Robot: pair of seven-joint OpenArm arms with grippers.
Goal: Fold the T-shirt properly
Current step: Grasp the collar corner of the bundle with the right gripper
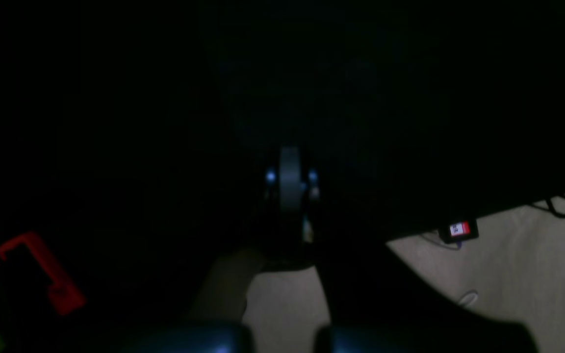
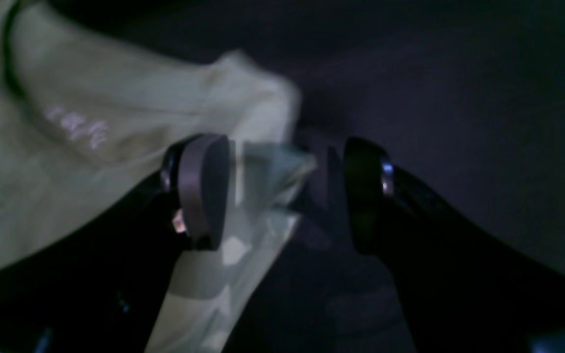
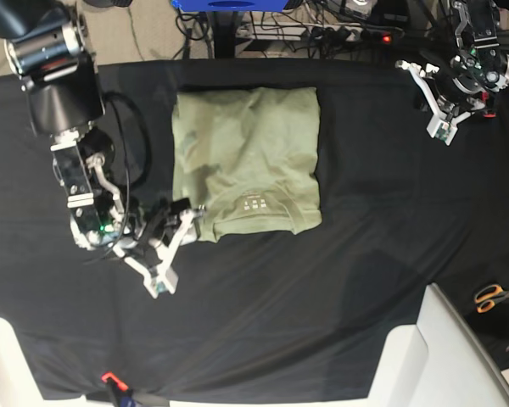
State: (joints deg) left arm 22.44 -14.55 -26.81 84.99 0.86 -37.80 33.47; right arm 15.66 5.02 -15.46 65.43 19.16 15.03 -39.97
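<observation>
The pale sage-green T-shirt (image 3: 246, 157) lies folded into a rough rectangle on the black table cloth (image 3: 339, 271), with the collar and its white label marks (image 3: 254, 203) at the near edge. My right gripper (image 3: 176, 246) is open at the shirt's near left corner. In the right wrist view that corner of the T-shirt (image 2: 66, 162) lies loose between the spread fingers of the right gripper (image 2: 282, 193), close to the left pad (image 2: 204, 191). My left gripper (image 3: 439, 127) sits at the far right of the table, away from the shirt. The dark left wrist view shows the left gripper (image 1: 290, 189) shut and empty.
Orange-handled scissors (image 3: 492, 297) lie at the right edge. A white object (image 3: 420, 356) rises at the front right. A red clamp (image 3: 110, 378) grips the table's front edge, and another red clamp (image 1: 42, 272) shows in the left wrist view. Cables and a power strip (image 3: 356, 34) run behind the table.
</observation>
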